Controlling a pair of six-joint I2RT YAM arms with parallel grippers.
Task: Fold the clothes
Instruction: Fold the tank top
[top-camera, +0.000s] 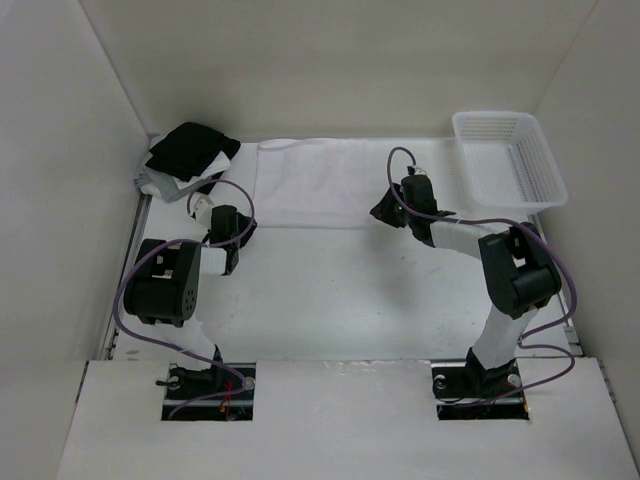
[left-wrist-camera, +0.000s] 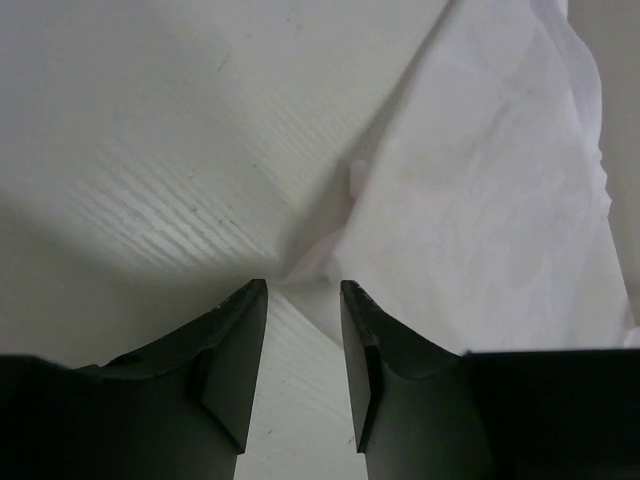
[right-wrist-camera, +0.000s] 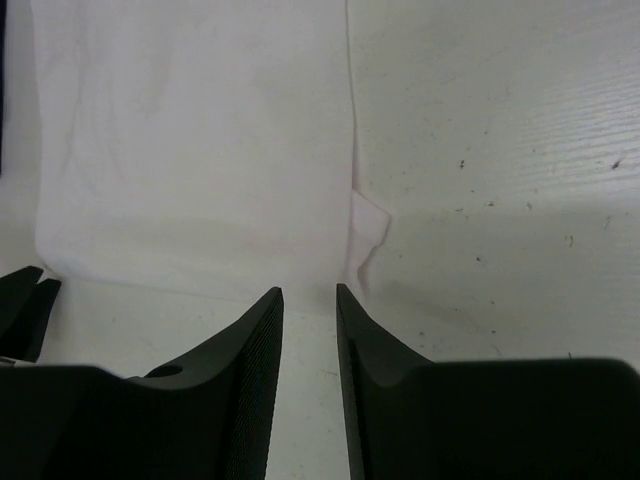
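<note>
Thin white tank top (top-camera: 318, 180) lies as a flat rectangle; left gripper (left-wrist-camera: 303, 288) and right gripper (right-wrist-camera: 310, 292) parted, empty

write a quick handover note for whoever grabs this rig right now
Left claw: open, empty, at the near left corner of the top.
Right claw: open, empty, at the near right corner.
Top: lies flat as a rectangle at the far middle of the table, between the pile and the basket.
Done: looks folded at least once, edges fairly square.
Left: probably another fold to make it smaller. The basket looks empty.
</note>
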